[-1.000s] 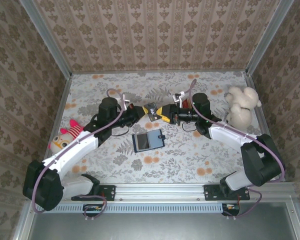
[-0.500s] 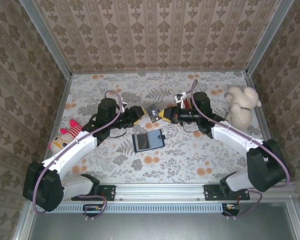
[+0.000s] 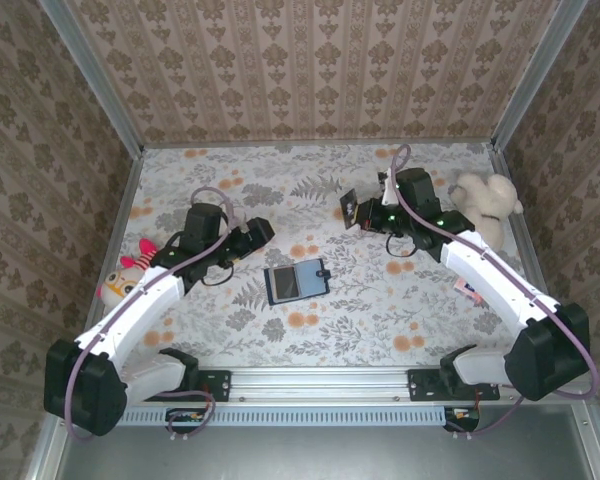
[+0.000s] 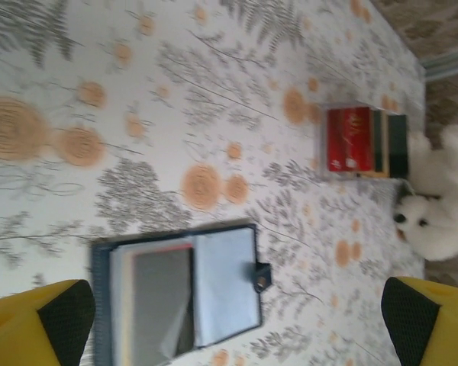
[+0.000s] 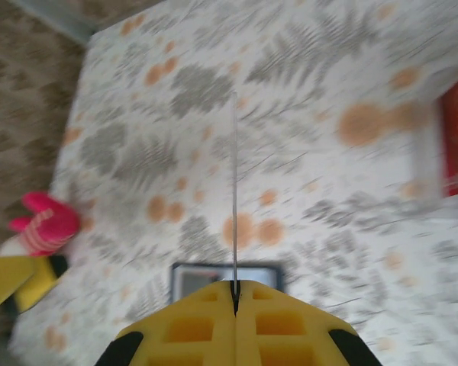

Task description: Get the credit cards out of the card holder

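Grip matters now: my right pincer (image 5: 235,290) is clamped tight on a credit card (image 5: 235,191), edge-on; my left pincer (image 4: 237,311) is spread wide, empty. The card holder (image 3: 297,281) lies unfolded on the tabletop (image 3: 400,320), centre. I should carry level, lowering before release.

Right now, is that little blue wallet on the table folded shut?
No, the card holder lies spread open, its inner slots facing up.
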Robot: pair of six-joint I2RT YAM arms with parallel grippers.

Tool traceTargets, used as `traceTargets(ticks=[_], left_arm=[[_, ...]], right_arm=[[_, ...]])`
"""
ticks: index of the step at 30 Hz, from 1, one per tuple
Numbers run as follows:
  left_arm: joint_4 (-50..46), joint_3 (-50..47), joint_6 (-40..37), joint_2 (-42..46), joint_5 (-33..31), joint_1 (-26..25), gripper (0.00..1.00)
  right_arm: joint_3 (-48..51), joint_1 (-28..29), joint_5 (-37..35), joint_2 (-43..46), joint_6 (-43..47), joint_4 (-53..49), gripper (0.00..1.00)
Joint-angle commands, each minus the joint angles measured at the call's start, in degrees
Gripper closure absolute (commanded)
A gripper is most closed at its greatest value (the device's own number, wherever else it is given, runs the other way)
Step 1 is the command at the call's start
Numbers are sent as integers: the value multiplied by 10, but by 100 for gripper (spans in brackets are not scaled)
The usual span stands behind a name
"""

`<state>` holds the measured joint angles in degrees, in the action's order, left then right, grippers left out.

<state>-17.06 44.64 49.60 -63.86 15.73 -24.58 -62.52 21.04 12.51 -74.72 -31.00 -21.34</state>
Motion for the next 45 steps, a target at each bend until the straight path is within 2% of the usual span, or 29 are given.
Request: traceTargets(ticks=[1, 5, 9, 15, 22, 31, 45], left_arm=[[-31, 0, -29, -2, -35, 6, 0], [-32, 1, -30, -7, -52, 6, 0], [-31, -12, -19, -7, -74, 8, 0], [-32, -11, -13, -13, -70, 8, 0], [-26, 1, -10, -38, -55, 8, 0], [-17, 15, -7, -73, -34, 8, 0], [-29, 23, -23, -86, -29, 11, 0]], right_arm=[[-26, -13, -141, 8, 98, -75, 100], [-55, -39, -181, -29, 148, -89, 100], [-78, -60, -188, -80, 184, -79, 100], [-122, -86, -195, -154, 213, -72, 100], [-152, -117, -159, -219, 229, -66, 100], [-164, -140, -109, -265, 244, -79, 100], [-167, -140, -141, -290, 241, -110, 99]])
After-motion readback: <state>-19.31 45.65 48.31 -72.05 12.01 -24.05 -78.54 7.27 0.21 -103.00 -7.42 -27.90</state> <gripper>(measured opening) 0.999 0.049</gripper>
